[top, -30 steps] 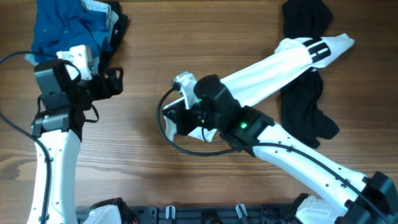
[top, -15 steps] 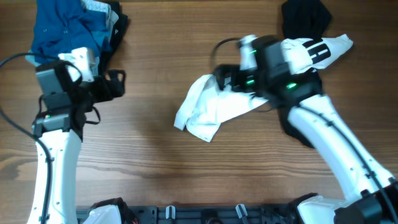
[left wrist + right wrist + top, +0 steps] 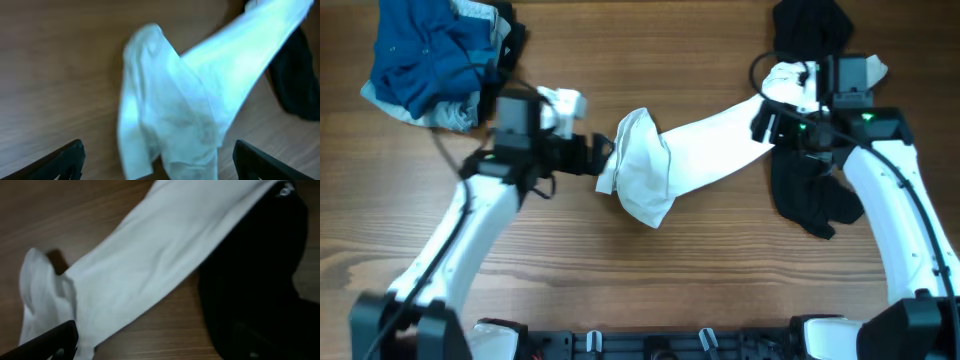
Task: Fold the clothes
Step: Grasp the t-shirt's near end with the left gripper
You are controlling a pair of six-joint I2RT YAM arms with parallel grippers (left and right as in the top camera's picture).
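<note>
A long white garment lies slantwise across the table, its bunched, folded-over end at the centre and its striped end at the upper right. My left gripper is open just left of the bunched end. In the left wrist view the white garment fills the space ahead of the spread fingers, ungripped. My right gripper is open over the garment's upper right part. In the right wrist view the white garment runs diagonally and nothing is held.
A black garment lies under and below the white one's right end, seen also as the black garment at the right wrist. More black cloth sits at the top right. A pile of blue clothes occupies the top left corner.
The right gripper let go of the white garment's near end, opened, and drew back to the upper right. The left arm swung right from the table's left side to the bunched end.
</note>
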